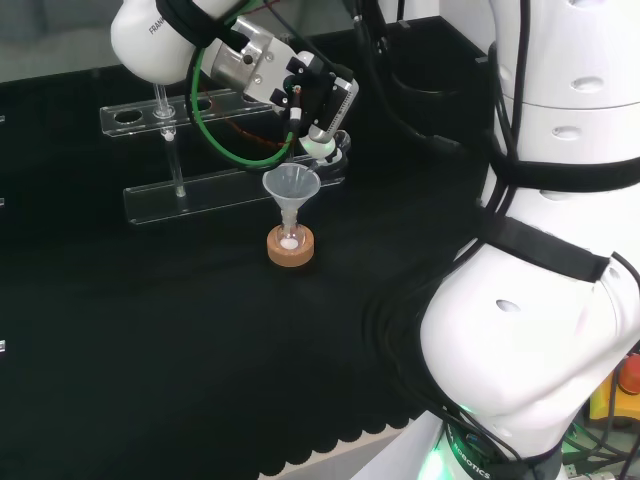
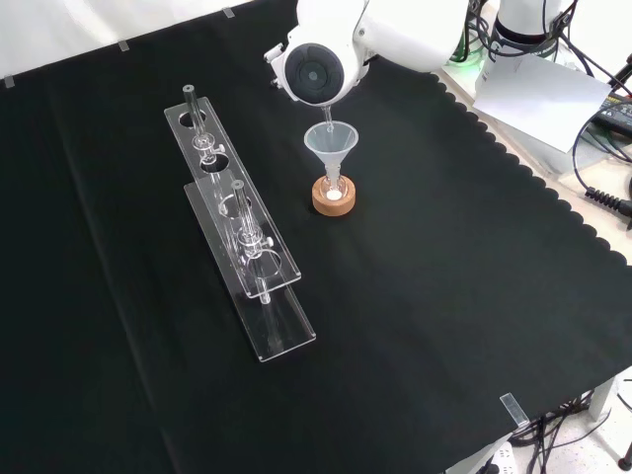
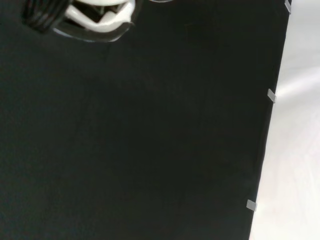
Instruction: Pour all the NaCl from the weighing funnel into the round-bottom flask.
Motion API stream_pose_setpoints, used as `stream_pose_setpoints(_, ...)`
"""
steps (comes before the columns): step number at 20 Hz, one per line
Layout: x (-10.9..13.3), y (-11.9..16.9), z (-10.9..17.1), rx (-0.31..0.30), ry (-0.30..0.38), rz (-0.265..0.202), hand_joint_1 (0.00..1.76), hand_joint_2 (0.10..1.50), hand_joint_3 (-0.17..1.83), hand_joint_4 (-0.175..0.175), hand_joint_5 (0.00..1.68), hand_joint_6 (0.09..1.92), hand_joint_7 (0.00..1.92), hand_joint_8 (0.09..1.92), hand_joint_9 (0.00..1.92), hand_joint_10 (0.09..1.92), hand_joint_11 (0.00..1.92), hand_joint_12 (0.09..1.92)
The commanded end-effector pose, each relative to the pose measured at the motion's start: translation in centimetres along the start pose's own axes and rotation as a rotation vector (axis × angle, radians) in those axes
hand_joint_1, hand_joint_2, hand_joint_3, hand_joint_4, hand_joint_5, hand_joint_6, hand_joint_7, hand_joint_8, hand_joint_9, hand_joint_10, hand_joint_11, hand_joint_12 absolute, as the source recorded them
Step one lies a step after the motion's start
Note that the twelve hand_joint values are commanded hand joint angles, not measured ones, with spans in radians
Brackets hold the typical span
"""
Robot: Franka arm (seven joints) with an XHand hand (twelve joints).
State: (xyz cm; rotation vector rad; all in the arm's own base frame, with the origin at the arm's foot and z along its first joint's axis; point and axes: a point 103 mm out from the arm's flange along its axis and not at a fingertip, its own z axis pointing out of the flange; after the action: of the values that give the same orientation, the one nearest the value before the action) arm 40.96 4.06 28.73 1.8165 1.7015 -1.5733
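Observation:
A small round-bottom flask (image 1: pixel 290 238) stands on a cork ring (image 1: pixel 290 250) mid-cloth, with a clear plastic funnel (image 1: pixel 291 186) in its neck. White powder (image 2: pixel 336 195) lies in the flask's bottom. My hand (image 1: pixel 318 98) hovers just above and behind the funnel in the head view, fingers curled round a clear weighing funnel (image 1: pixel 326 147) that is tipped downward. In the front view the weighing funnel's thin stem (image 2: pixel 325 118) reaches down into the plastic funnel (image 2: pixel 332 141), and the arm's white link (image 2: pixel 316 71) hides the hand. A blurred white part of the hand (image 3: pixel 100 12) shows in the wrist view.
A clear acrylic rack (image 2: pixel 202 128) (image 2: pixel 259 259) with two plates joined by posts stands left of the flask in the front view, and behind it in the head view (image 1: pixel 220 190). The cloth's scalloped edge (image 2: pixel 553 188) runs along the front view's right. The arm's big links (image 1: pixel 540 250) stand at the head view's right.

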Motion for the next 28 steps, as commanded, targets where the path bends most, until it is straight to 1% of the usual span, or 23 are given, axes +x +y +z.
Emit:
stream_pose_setpoints(1, 0.07, 0.00, -0.08, 0.009, -0.011, 0.002, 1.08, 0.68, 0.75, 0.175, 1.11, 1.00, 0.51, 0.64, 0.81, 0.50, 0.57, 1.23)
stream_pose_setpoints(8, 0.22, 0.00, -0.32, 0.007, -0.013, -0.001, 1.08, 0.68, 0.76, 0.175, 1.11, 1.00, 0.51, 0.65, 0.82, 0.50, 0.57, 1.23)
stream_pose_setpoints(15, 0.33, -0.10, -0.64, 0.011, -0.041, 0.006, 1.08, 0.68, 0.76, 0.175, 1.11, 1.00, 0.51, 0.65, 0.81, 0.49, 0.57, 1.22)
stream_pose_setpoints(28, 0.49, -0.24, -0.74, 0.013, -0.062, 0.006, 1.08, 0.68, 0.76, 0.175, 1.11, 1.00, 0.50, 0.65, 0.81, 0.49, 0.58, 1.22)
